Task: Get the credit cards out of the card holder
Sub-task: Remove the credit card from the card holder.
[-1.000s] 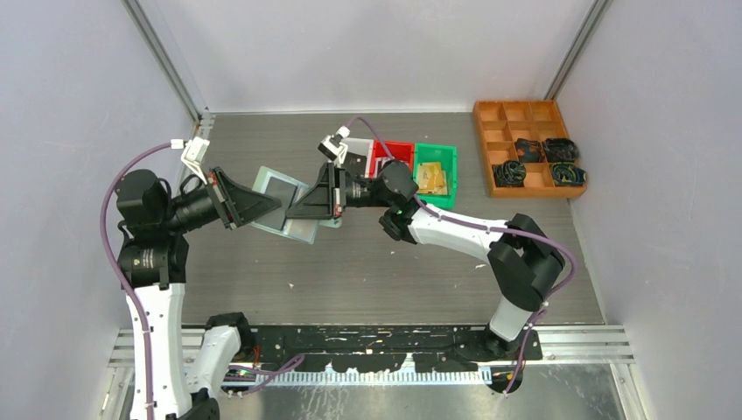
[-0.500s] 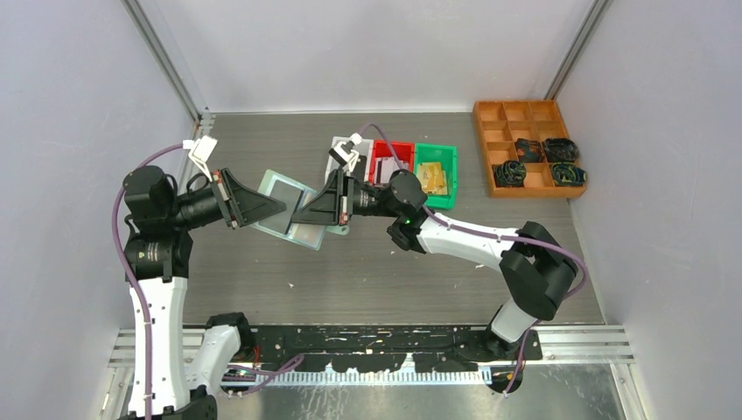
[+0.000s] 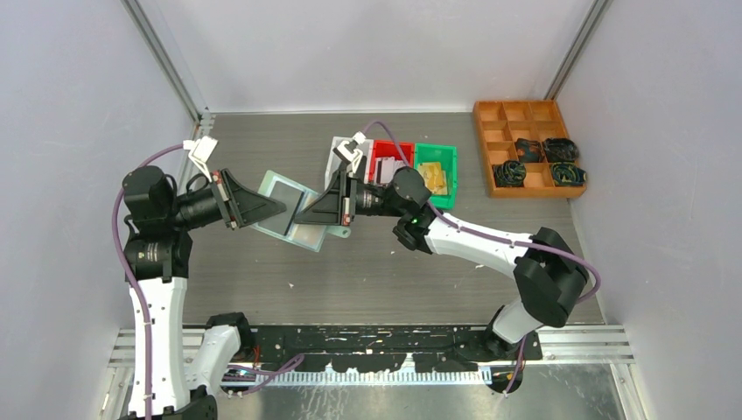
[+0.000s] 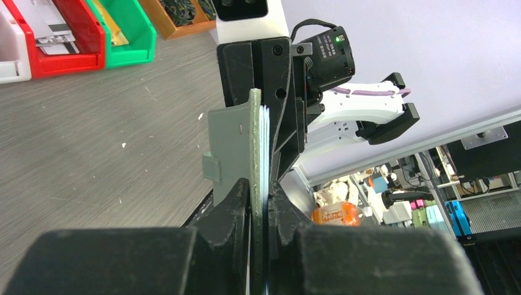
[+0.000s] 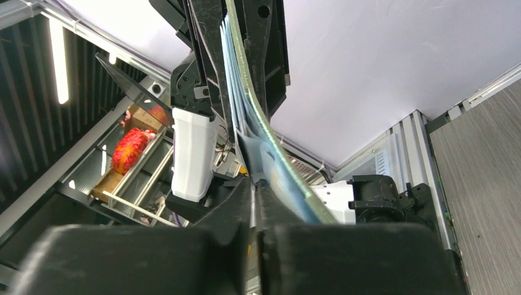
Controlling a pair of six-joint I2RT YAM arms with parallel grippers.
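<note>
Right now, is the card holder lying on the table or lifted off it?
Lifted. The left gripper pinches one end of the card holder, holding it clear of the table.

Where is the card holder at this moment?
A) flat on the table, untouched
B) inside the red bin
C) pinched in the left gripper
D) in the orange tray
C: the left gripper clamps an edge of the card holder, off the table.

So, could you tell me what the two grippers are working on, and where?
Both are at the card holder: the left gripper clamps one edge, and the right gripper's tips are at the card pockets.
</note>
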